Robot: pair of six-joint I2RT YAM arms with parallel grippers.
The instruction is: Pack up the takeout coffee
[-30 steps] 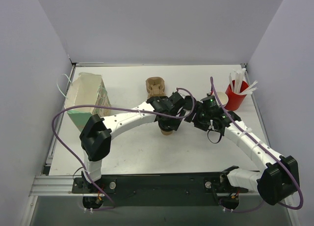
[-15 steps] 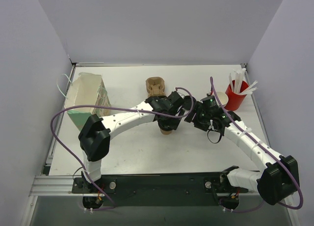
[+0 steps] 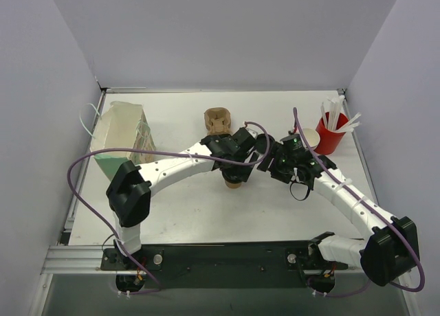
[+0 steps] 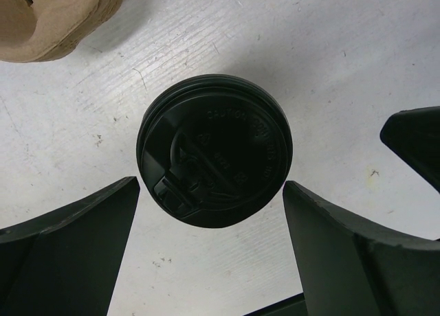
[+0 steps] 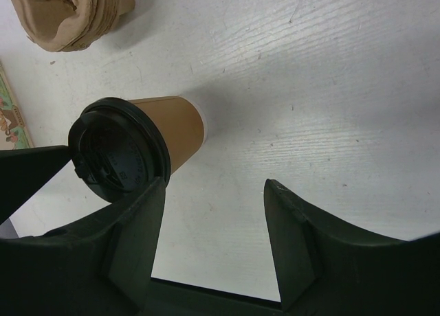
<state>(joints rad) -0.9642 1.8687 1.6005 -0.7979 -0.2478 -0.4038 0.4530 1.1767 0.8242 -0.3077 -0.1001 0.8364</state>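
The takeout coffee is a brown paper cup [image 3: 232, 184] with a black lid, standing upright at the table's middle. In the left wrist view I look straight down on the lid [image 4: 214, 151]. My left gripper [image 4: 212, 187] is open above it, with its fingers [image 4: 75, 247] either side of the lid's near edge and apart from it. In the top view the left gripper [image 3: 238, 166] hangs over the cup. My right gripper [image 5: 214, 185] is open and empty just right of the cup [image 5: 172, 127], also seen from above [image 3: 267, 166]. A second, lidless white cup [image 3: 311, 137] stands by the red cup.
The moulded pulp carrier [image 3: 218, 120] lies behind the cup, also in the left wrist view [image 4: 55, 17] and the right wrist view [image 5: 69, 14]. A paper bag [image 3: 124, 141] stands at the left. A red cup of white sticks [image 3: 331, 134] stands at the back right.
The left arm's elbow has drifted slightly left and its gripper has stayed over the cup. The cup and right arm have hardly moved.
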